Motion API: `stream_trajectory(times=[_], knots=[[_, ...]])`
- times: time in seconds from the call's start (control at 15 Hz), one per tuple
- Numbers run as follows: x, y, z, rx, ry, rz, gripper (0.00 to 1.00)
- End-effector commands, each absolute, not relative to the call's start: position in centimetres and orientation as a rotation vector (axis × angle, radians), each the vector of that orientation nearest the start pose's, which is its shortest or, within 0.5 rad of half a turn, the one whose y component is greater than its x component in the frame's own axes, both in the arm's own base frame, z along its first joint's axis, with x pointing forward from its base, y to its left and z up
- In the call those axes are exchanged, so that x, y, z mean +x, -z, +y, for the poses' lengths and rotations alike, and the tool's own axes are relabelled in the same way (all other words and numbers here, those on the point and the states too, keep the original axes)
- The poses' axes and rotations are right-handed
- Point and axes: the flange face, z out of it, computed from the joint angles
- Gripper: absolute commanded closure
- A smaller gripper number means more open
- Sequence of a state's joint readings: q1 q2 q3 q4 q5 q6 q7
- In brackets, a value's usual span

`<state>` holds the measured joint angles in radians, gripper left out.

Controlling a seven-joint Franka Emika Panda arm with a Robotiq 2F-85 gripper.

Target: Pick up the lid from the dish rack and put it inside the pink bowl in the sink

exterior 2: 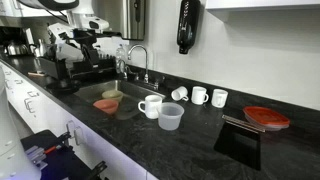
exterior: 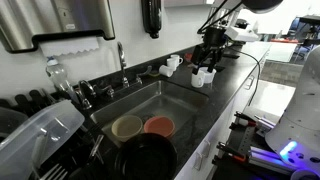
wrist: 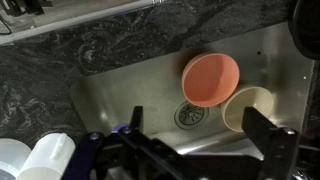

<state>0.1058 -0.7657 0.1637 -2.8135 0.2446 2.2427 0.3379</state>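
The dish rack, black wire with upright prongs, stands at the near left of the sink. A clear plastic lid lies on it. In the sink sit the pink bowl and a beige bowl; a black pan sits at its near edge. The wrist view looks down on the pink bowl, beside the beige bowl and above the drain. My gripper hangs open and empty above the middle of the sink. Its fingers frame the sink floor.
White mugs stand on the black counter beyond the sink, and they also show in an exterior view with a clear cup. A red round lid rests behind a black stand. The chrome faucet rises behind the sink.
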Motion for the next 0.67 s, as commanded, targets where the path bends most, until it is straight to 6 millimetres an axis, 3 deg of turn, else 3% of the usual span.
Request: stream_trajectory(times=[0.0, 0.33, 0.6], knots=[[31.4, -42.1, 8.9, -2.973, 0.225, 0.355, 0.00], [33.7, -42.8, 9.8, -3.029, 0.195, 0.375, 0.00], [36.5, -41.5, 11.4, -3.086, 0.089, 0.350, 0.00]])
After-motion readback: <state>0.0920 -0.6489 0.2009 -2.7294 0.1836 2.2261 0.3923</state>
